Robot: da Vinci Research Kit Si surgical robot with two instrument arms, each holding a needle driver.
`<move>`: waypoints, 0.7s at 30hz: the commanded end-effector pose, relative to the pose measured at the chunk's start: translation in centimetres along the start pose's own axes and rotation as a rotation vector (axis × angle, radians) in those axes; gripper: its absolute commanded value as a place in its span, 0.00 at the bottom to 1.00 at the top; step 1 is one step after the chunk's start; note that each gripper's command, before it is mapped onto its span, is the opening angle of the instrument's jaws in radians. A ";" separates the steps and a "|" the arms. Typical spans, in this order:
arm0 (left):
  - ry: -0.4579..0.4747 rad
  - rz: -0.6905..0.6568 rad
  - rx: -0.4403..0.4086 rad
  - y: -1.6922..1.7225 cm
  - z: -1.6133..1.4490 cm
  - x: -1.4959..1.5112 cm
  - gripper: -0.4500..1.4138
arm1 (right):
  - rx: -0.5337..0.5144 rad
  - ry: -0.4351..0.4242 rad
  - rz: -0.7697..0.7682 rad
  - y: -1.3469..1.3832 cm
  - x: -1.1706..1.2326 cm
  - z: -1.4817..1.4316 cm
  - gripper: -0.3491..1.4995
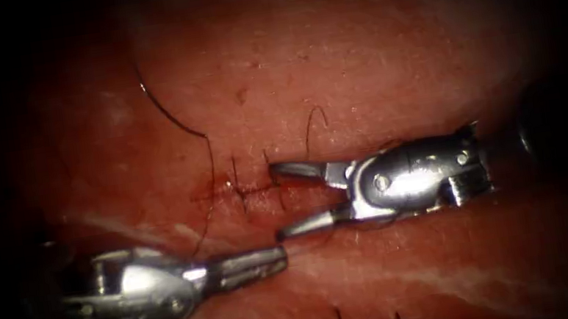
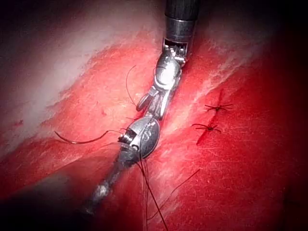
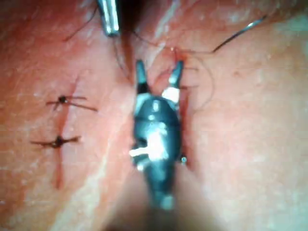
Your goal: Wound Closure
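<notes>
Jaws of the right tool (image 1: 277,203) stood apart, empty, over the cut (image 1: 229,189); left tool (image 1: 279,256) closed, empty. Thread (image 1: 174,119) looked limp, slippery; needle in view.

tissue (image 1: 374,58): red, pale streaks | thread (image 1: 170,112): dark | pincers: silver

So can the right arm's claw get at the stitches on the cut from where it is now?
Probably yes. The right claw is open, holds nothing, and its tips sit right beside the stitches on the cut. The left claw lies shut below, off that path. Loose thread nearby could snag.
</notes>
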 end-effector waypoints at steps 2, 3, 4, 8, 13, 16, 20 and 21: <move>0.002 0.004 -0.004 -0.08 0.08 0.00 0.00 | 0.019 0.001 -0.003 -0.15 -0.11 0.08 0.59; 0.000 0.011 -0.007 -0.15 0.08 0.02 0.00 | 0.025 0.004 -0.004 -0.17 -0.12 0.09 0.59; 0.000 0.013 -0.008 -0.28 0.10 0.02 0.00 | 0.034 0.002 -0.007 -0.19 -0.13 0.10 0.59; -0.002 0.020 -0.006 -0.42 0.17 -0.08 0.00 | 0.052 0.007 -0.010 -0.23 -0.11 0.11 0.58; 0.003 0.026 -0.007 -0.49 0.29 -0.31 0.00 | 0.070 0.016 -0.012 -0.27 -0.09 0.13 0.58; 0.006 0.033 -0.006 -0.49 0.39 -0.45 0.00 | 0.074 0.018 -0.013 -0.29 -0.08 0.13 0.57; -0.004 0.054 -0.024 -0.39 0.52 -0.69 0.00 | 0.070 0.046 -0.013 -0.30 -0.07 0.12 0.57; -0.009 0.047 -0.028 -0.37 0.53 -0.74 0.00 | 0.071 0.053 -0.013 -0.30 -0.07 0.11 0.57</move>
